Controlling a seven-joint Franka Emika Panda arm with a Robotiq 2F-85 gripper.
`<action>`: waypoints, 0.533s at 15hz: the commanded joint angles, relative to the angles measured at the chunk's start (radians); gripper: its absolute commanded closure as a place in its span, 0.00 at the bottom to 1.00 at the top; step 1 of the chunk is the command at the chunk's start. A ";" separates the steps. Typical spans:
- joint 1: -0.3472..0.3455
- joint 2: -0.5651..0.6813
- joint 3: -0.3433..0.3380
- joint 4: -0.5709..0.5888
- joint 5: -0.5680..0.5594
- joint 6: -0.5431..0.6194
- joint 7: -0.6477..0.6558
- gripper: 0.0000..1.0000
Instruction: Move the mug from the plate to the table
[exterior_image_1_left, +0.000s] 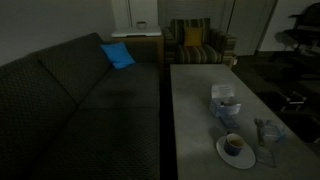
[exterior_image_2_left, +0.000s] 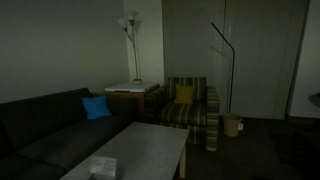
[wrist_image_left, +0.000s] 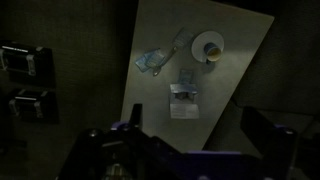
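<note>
The dark-blue mug (exterior_image_1_left: 234, 144) with a tan inside stands on the round white plate (exterior_image_1_left: 246, 160) near the front end of the long grey table (exterior_image_1_left: 195, 110). In the wrist view the mug (wrist_image_left: 213, 54) and plate (wrist_image_left: 199, 40) look small and far off on the table (wrist_image_left: 165, 30). My gripper (wrist_image_left: 197, 135) is open and empty, high above the table, its two dark fingers at the bottom of the wrist view. The gripper does not show in either exterior view. The table (exterior_image_2_left: 145, 150) shows in an exterior view, where mug and plate are out of frame.
A white-and-blue boxy thing (exterior_image_1_left: 224, 102) (wrist_image_left: 183, 98) stands mid-table, and a clear glassy thing (exterior_image_1_left: 268, 130) (wrist_image_left: 155, 60) lies near the plate. A dark sofa (exterior_image_1_left: 80, 100) with a blue cushion (exterior_image_1_left: 117, 55) runs along the table. A striped armchair (exterior_image_1_left: 195, 45) stands at the far end.
</note>
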 joint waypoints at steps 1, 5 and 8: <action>-0.007 0.003 0.008 -0.007 0.008 -0.006 -0.005 0.00; -0.007 0.007 0.008 -0.019 0.008 -0.006 -0.006 0.00; 0.001 0.039 -0.006 0.003 0.012 0.007 -0.023 0.00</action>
